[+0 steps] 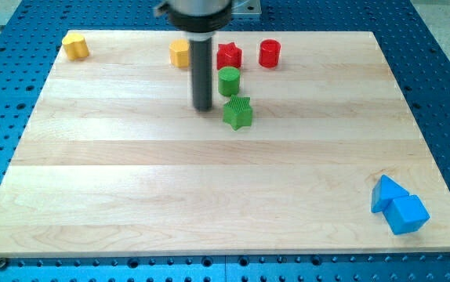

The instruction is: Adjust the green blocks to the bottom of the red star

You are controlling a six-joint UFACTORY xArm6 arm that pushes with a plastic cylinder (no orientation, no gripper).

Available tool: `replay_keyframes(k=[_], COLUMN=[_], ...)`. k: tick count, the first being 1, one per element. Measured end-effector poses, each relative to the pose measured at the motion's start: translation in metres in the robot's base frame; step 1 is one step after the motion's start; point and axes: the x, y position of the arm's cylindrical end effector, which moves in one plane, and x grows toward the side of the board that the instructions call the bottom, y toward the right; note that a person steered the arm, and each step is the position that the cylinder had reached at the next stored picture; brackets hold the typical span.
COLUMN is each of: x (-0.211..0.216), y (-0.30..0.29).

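The red star (229,55) sits near the view's top, middle. A green cylinder (228,81) stands just below it, nearly touching. A green star (238,113) lies just below the cylinder, slightly to the right. My tip (203,107) is down on the board just left of the two green blocks, level with the gap between them, with a small space to the green star.
A yellow block (179,53) stands left of the red star, partly behind the rod. A red cylinder (269,53) is right of the star. Another yellow block (75,45) is at top left. Two blue blocks (397,207) lie at bottom right.
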Motion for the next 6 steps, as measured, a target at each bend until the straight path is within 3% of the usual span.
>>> replay_keyframes(k=[1, 3, 5, 6], x=[0.039, 0.073, 0.04, 0.027], y=[0.008, 0.063, 0.131, 0.126])
